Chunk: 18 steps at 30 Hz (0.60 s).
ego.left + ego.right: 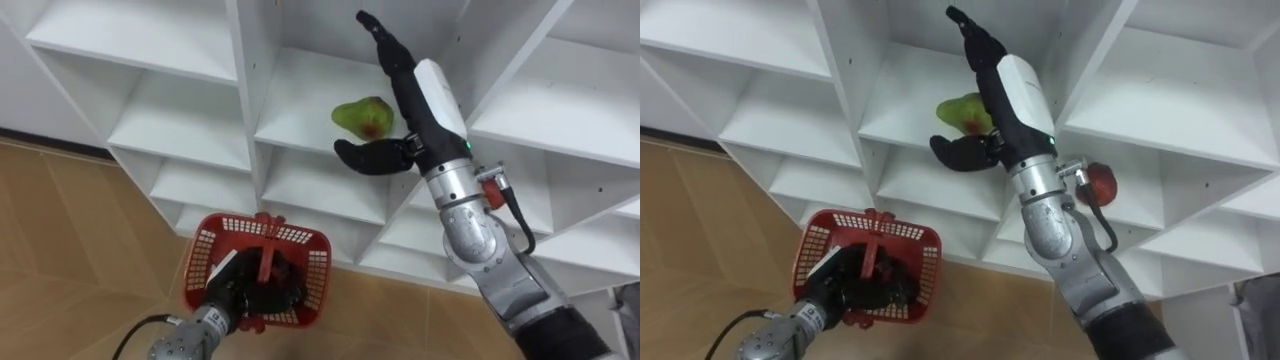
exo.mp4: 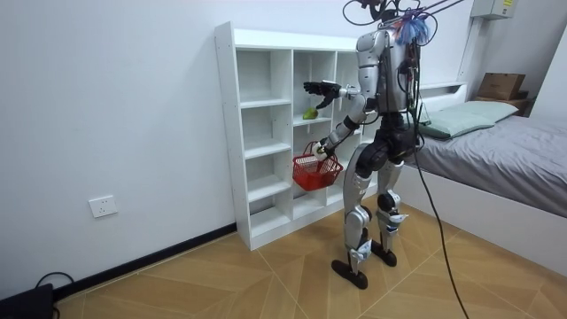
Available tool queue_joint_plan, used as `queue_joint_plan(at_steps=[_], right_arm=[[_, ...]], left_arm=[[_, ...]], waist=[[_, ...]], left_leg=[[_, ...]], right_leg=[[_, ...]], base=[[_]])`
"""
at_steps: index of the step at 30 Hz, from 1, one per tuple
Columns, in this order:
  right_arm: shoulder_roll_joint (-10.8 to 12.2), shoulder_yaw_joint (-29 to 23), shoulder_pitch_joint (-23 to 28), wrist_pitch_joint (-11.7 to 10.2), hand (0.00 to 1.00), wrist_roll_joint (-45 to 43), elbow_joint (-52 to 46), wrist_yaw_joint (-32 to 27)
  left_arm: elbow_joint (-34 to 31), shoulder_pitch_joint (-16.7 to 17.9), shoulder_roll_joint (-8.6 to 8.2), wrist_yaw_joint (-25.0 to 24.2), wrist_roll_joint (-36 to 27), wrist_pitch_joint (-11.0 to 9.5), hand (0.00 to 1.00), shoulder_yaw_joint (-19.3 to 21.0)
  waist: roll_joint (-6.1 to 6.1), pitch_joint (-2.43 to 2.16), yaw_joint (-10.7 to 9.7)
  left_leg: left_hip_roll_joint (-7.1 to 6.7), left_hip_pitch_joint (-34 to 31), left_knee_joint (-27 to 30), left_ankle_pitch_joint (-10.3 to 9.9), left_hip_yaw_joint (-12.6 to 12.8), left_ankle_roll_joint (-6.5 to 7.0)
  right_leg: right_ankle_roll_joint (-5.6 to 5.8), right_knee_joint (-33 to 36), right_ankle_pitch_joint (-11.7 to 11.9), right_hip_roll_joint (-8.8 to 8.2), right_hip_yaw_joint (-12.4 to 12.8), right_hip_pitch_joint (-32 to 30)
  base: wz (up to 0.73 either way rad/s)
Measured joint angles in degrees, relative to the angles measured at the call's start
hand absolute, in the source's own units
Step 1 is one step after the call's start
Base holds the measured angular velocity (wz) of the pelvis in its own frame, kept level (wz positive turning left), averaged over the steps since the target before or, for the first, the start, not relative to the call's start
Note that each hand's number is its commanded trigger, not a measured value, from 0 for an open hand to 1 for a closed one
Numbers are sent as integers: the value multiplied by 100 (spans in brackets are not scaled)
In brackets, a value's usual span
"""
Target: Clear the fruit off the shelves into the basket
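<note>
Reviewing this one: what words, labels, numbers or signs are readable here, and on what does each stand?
No text reads in any view.
Any print on the cardboard box behind the bed is too small to read.
The wall socket has no legible marking.
No lettering shows on the red basket, the pear or the white shelf unit.

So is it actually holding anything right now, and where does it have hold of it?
Its left hand grips the red basket by the handle across the top. Its right hand is open by the green pear on the shelf, holding nothing.
</note>
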Motion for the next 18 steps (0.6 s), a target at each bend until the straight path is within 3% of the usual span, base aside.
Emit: queue_joint_plan(at_steps=[8, 12, 18], right_arm=[[6, 1, -206, 5, 0, -6, 177, 59], [11, -1, -487, 124, 0, 0, 607, 53], [48, -17, -491, 224, 0, 3, 982, 48]], left_arm=[[0, -9, 20, -91, -6, 18, 100, -14], [2, -16, 25, -182, -4, 116, 100, -38], [90, -15, -33, -182, 0, 195, 100, -63]], waist=[[0, 0, -3], [-1, 0, 2], [-11, 8, 15]], left_leg=[[-33, -24, -4, 7, -51, 12], [-43, -22, -3, 17, -70, 21], [-48, 2, -4, 21, -80, 26]], right_leg=[[15, 9, -10, -25, -41, -1], [15, 10, -10, -35, -61, 14], [16, 17, -10, -47, -87, 44]], base=[[3], [2], [1]])
